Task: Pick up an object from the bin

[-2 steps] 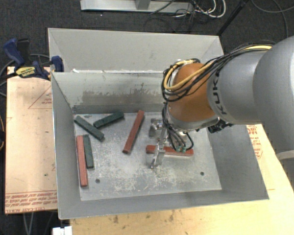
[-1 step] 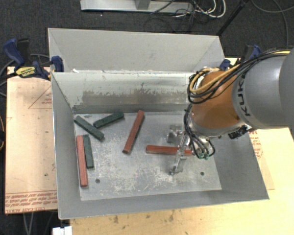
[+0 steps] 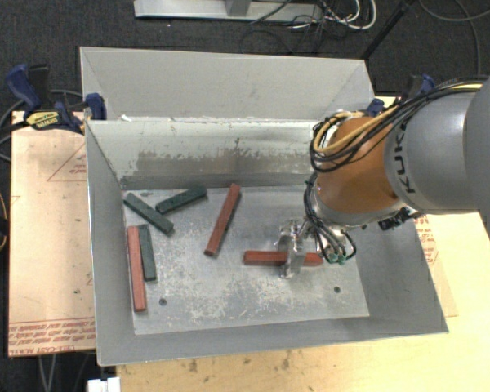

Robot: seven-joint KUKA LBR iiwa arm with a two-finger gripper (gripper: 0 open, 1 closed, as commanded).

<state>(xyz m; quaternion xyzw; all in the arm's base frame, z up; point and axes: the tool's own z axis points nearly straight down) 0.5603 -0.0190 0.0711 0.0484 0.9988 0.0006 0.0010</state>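
In the camera view the gripper stands low over the bin's floor, at about 3 o'clock from the floor's middle. It is directly on the middle of a short red bar that lies flat and points from 9 to 3 o'clock. One end of this bar comes out at the 9 o'clock side of the gripper and a shorter end at the 3 o'clock side. Whether the gripper is wide or narrow, I cannot tell, because its metal parts cover the bar just there.

At 10 o'clock from the gripper, well apart, lies a brown-red bar, tilted. Far at 9 o'clock, near the bin's wall, a red bar and a dark green bar lie side by side. Two more dark green bars are above them.

The grey bin has a scratched, dull floor and sloping walls. Around it there are pale boards and dark floor, with loose cables at 12 o'clock.

The orange cover and the grey arm hide the bin's corner at 2 o'clock, and the arm is cut off at the edge.
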